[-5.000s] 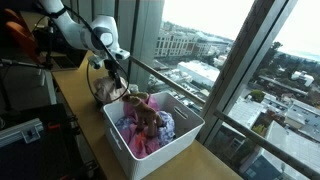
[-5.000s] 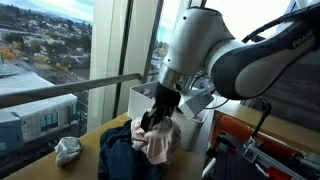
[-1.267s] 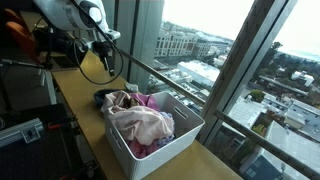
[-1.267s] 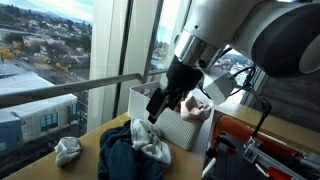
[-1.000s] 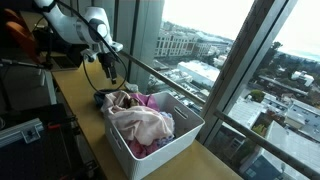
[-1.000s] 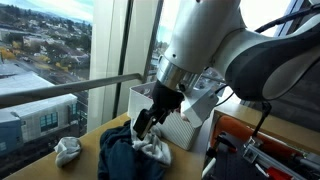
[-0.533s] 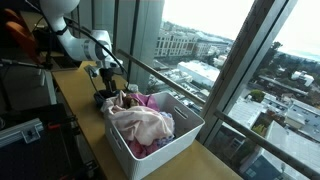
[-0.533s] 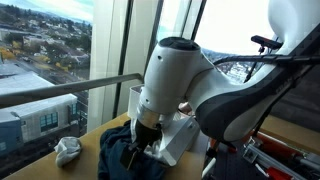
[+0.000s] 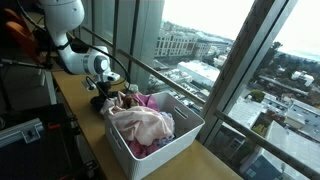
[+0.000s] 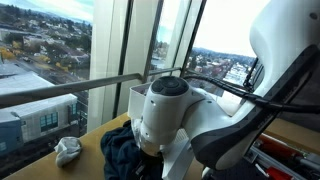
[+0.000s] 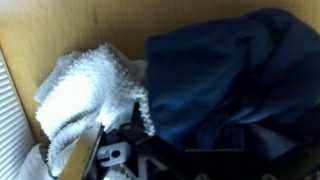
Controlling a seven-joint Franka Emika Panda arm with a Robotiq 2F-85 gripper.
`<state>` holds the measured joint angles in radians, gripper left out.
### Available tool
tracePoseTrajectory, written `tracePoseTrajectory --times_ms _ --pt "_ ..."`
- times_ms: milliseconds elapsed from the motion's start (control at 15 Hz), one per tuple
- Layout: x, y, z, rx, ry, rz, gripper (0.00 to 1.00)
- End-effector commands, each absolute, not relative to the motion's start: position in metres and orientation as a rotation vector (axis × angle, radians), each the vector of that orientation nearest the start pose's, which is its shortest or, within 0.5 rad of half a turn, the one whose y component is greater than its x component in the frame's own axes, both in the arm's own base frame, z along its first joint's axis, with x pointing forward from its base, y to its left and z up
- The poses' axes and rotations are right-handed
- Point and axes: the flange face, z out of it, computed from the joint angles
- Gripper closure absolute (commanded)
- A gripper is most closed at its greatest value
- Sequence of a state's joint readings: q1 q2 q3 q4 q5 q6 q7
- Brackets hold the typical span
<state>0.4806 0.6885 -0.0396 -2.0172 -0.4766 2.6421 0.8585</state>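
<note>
Blue garment (image 11: 230,80) and white towel (image 11: 90,90) now under the lowered hand (image 9: 104,100).

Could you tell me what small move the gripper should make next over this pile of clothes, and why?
Probably ease down a little and close on the dark blue garment: the gripper is low beside the basket, and the garment lies nearest it, next to the white towel.

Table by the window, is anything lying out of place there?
Yes: a crumpled pale cloth lies alone on the table, apart from the dark blue garment and white towel heaped beside the white basket.
</note>
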Motion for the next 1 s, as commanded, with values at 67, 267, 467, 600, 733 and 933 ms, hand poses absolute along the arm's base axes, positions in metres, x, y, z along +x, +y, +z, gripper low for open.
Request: tracePoseTrajectory --times_ms 67,267,467,600,733,933 --pt "0.510 0.257 0.097 -3.336 0.009 -0.131 0.44" --pt "0.516 0.259 0.121 -3.318 0.027 -0.147 0.66" --pt "0.526 0.259 0.153 -3.308 0.013 -0.198 0.88" --pt "0.533 0.260 0.182 -3.288 0.002 -0.241 0.99" --pt "0.542 0.261 0.223 -3.277 -0.025 -0.321 0.98" --pt "0.559 0.254 0.292 -3.254 -0.045 -0.455 0.97"
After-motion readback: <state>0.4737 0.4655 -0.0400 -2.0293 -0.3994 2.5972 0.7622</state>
